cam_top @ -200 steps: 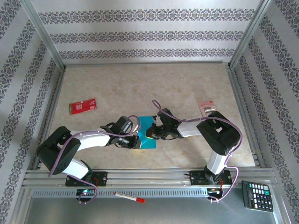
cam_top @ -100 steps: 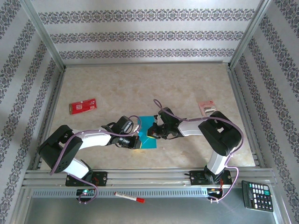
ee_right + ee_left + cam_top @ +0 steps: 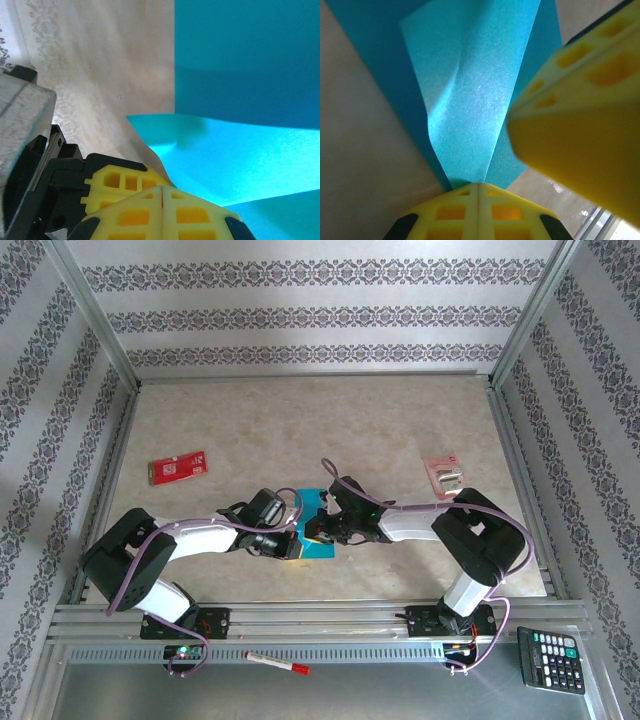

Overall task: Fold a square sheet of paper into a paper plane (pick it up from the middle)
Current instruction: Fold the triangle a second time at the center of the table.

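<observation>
The square sheet of paper [image 3: 320, 549] lies just below centre on the worktop [image 3: 300, 420]. The left end effector [image 3: 479, 186] is closed at its folded tip, and the right end effector [image 3: 162, 189] is closed and empty above it. The print on the red card [image 3: 177, 468], at middle left, is too small to read.

The marbled table [image 3: 300, 420] bears a red card [image 3: 177, 467], a pink packet [image 3: 443, 473] and teal paper [image 3: 312, 499].

The left gripper [image 3: 292, 544] and right gripper [image 3: 314, 532] meet, just beside each other, over the teal square sheet of paper [image 3: 314, 499]. A red card [image 3: 177, 467] lies well left of the left gripper, and a pink packet [image 3: 443, 474] well right of the right gripper.
</observation>
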Available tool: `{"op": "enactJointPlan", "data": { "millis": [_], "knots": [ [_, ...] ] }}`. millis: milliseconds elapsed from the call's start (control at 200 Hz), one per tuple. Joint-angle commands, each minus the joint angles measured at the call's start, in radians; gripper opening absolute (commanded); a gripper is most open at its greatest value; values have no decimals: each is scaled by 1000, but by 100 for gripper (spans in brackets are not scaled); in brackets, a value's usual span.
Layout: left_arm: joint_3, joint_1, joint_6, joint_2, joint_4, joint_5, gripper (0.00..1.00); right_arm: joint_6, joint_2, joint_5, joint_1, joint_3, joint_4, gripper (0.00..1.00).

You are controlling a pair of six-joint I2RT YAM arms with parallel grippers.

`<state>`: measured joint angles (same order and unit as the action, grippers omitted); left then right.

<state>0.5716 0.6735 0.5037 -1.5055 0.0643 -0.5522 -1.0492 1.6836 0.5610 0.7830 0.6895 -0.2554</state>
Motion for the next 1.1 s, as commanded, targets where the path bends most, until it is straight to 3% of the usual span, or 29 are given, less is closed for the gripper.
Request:
{"op": "enactJointPlan", "data": {
  "millis": [0,774,1094],
  "knots": [
    [-27,3,-30,-6,89,54,0,-50,32,-32,14,-23,-56,0],
    [-26,4,-33,-10,105,68,0,-144,66,-69,65,-87,-144,0],
    [-11,13,1,-30,182,111,0,-116,82,-101,10,-108,-107,0]
  ]
}}
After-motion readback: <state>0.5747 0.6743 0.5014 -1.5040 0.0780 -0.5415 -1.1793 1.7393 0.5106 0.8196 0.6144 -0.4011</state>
